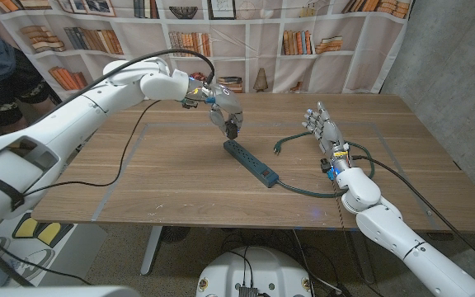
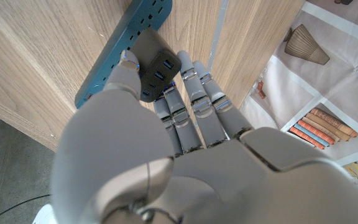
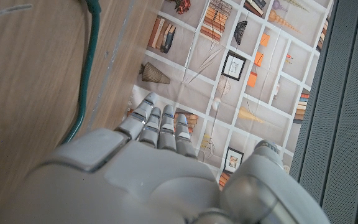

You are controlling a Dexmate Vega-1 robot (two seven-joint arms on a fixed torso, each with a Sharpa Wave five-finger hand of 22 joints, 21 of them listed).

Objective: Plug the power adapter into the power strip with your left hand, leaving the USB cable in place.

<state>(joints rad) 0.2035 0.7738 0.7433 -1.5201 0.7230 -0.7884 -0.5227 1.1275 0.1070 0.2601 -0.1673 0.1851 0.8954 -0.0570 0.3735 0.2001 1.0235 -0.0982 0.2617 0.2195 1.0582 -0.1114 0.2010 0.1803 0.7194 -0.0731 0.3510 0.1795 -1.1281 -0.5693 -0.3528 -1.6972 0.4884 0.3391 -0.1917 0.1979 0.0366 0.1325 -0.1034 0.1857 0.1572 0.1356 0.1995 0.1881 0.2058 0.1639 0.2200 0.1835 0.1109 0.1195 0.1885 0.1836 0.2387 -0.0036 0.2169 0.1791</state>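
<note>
We see the left hand [image 1: 223, 115] gripping the black power adapter [image 2: 156, 65] between thumb and fingers [image 2: 191, 102], its tip just above the far end of the blue power strip [image 1: 250, 160]. The strip's green cable [image 1: 303, 188] runs toward the right hand [image 1: 323, 129], which holds nothing, fingers upright and slightly apart.

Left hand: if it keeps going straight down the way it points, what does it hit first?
Probably the power strip. The left hand holds the black power adapter just above the strip's far end, so the adapter would meet it first. Whether it is already touching is unclear.
</note>
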